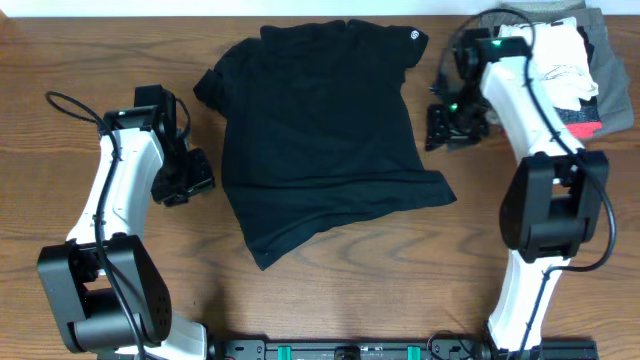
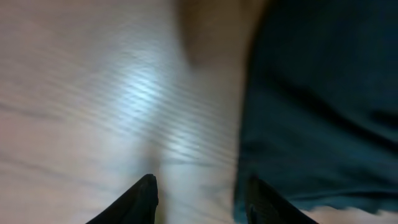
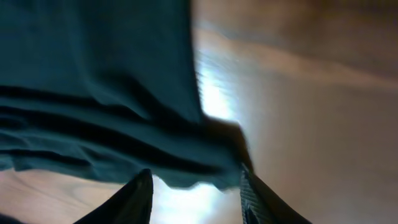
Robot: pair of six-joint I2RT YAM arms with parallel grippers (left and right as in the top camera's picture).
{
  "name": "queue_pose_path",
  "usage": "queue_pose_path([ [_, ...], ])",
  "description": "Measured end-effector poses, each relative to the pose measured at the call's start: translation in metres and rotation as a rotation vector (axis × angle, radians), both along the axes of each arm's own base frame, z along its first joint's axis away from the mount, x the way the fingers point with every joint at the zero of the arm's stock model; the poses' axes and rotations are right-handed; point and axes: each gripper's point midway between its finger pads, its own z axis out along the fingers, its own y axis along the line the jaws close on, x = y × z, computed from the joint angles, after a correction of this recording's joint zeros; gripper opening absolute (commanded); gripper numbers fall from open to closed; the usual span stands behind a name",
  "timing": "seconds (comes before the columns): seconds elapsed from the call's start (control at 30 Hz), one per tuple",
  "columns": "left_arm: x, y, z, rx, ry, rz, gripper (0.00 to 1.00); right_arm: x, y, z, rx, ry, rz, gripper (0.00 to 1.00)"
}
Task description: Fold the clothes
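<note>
Between left jaws and right jaws, both parted and empty, black T-shirt lies flat on the desk, an edge just ahead of each; likely hazard: shallow pinch catching one layer, so the fold bunches askew.

Overhead looks straight down; both wrist views, seemingly close, share the T-shirt.
</note>
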Motion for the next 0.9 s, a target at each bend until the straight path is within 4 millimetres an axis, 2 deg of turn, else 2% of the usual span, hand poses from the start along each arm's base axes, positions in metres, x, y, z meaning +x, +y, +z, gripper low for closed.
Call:
queue_pose_path([
  [0.17,-0.003,-0.031,0.001,-0.077,0.006,-0.090,0.46,0.003,0.042,0.000,0.017,-0.052,0.091,0.50],
  [0.3,-0.019,-0.065,-0.005,-0.105,0.052,-0.197,0.45,0.005,0.056,0.000,0.026,-0.072,0.107,0.52],
  [0.37,-0.029,-0.079,-0.008,-0.111,0.080,-0.242,0.45,0.008,0.056,0.000,0.024,-0.083,0.098,0.53],
  [0.43,-0.036,-0.089,-0.010,-0.113,0.099,-0.279,0.37,0.013,0.054,0.000,0.021,-0.098,0.087,0.53],
  [0.53,-0.041,-0.100,-0.015,-0.120,0.109,-0.291,0.06,0.021,0.047,0.000,0.023,-0.124,0.066,0.50],
  [0.77,-0.058,-0.105,-0.053,-0.117,0.122,-0.235,0.06,0.042,0.023,0.001,0.024,-0.179,-0.012,0.46],
  [0.9,-0.070,-0.102,-0.065,-0.110,0.158,-0.181,0.06,0.045,0.020,0.001,0.024,-0.189,-0.018,0.45],
])
